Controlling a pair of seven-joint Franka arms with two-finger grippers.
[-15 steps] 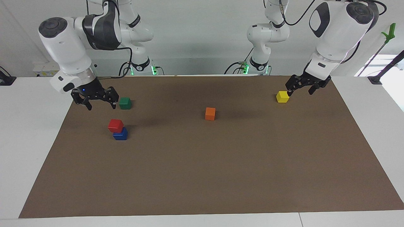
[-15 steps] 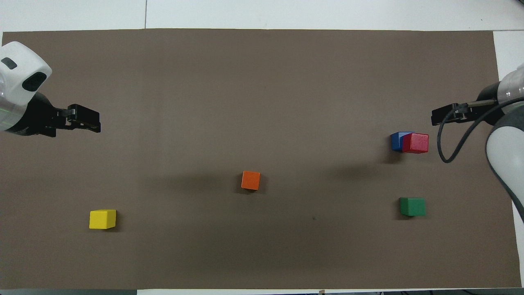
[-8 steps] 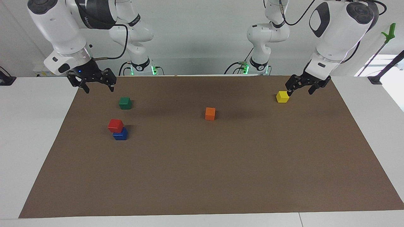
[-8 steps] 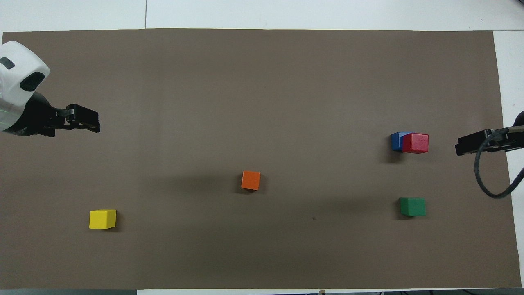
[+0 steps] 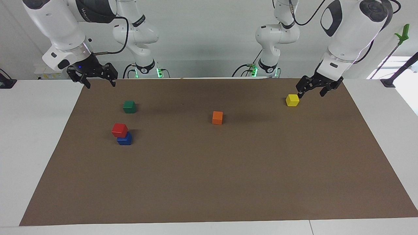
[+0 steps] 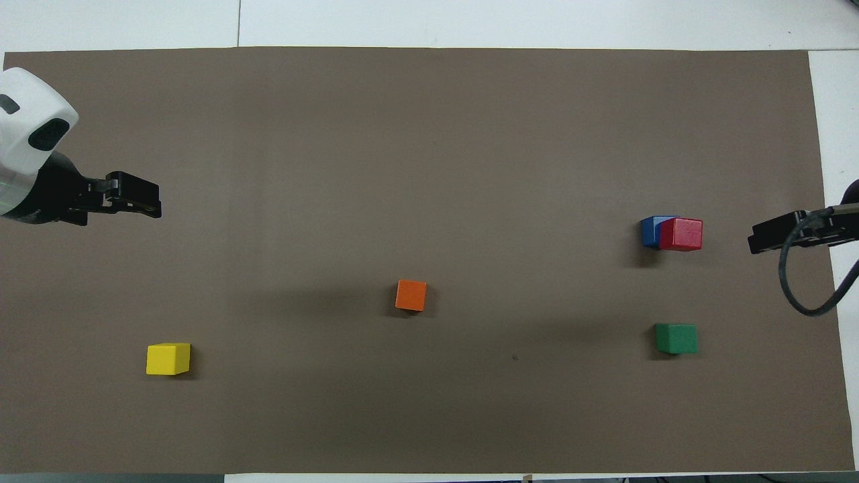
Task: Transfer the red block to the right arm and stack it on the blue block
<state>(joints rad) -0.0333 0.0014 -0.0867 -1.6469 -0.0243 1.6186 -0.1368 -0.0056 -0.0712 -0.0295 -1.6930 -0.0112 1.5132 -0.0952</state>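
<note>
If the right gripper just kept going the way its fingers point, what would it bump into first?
Probably just the brown mat. The right gripper is open, empty and points downward over the mat's edge at the right arm's end. The green block and the red block look off that line, though depth is unclear.

Red block (image 5: 119,130) atop blue block (image 5: 125,140)

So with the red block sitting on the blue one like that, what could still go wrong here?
1. The red block sits off-centre on the blue block, overhanging toward the right arm's end; a nudge might tip it off.
2. The open right gripper hangs nearest the stack, so a low sweep could topple it.
</note>
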